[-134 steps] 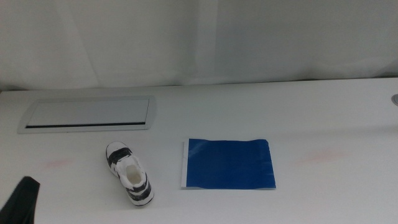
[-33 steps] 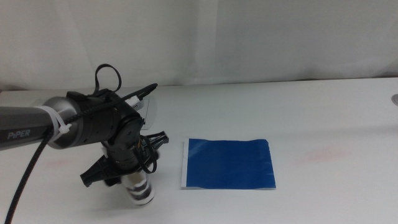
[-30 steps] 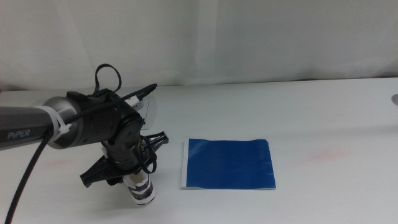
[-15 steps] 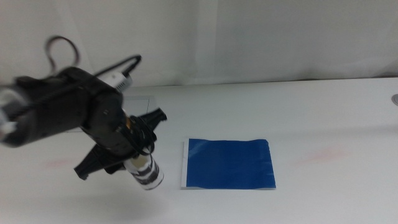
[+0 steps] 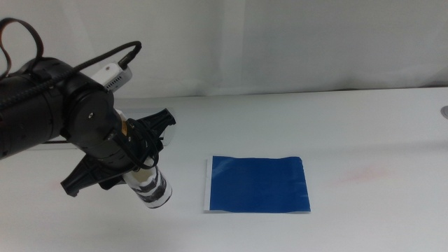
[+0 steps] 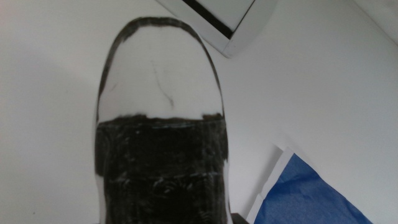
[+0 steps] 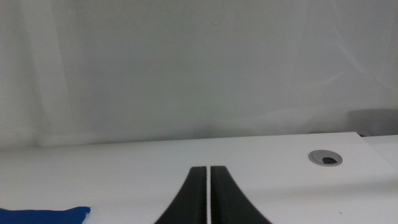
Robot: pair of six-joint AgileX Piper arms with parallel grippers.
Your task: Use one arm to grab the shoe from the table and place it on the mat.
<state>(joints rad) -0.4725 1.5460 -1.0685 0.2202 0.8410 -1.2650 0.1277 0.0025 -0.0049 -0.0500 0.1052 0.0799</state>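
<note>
White worktop (image 5: 364, 133), broad, plain, with pale grey inset panel (image 6: 231, 18) at far left, mostly hidden behind arm in middle view. Left arm (image 5: 49, 119), big, black, in from left side, cable looped over top, wrist angled down toward worktop. Blue mat (image 5: 257, 183), flat, white strip along its left edge, right of arm, nothing on it. Shoe (image 5: 149, 187), white with black stripes, hanging from left end effector (image 5: 136, 170), lifted clear of worktop, tilted with one end down and toward mat, just left of mat's white edge, not over it. Left wrist view: shoe upper (image 6: 160, 143) filling much of frame, white toe patch with dark rim, black band below; own jaws hidden behind shoe, pinched on shoe judging by lift. Mat corner (image 6: 311, 199) beside shoe there, panel corner beyond toe. Right end effector (image 7: 209, 199) out of middle view, parked over worktop, jaws pressed together with only thin slit between. Round grey grommet (image 7: 325, 158) in worktop ahead of it, sliver of mat (image 7: 43, 214) off to one side.
</note>
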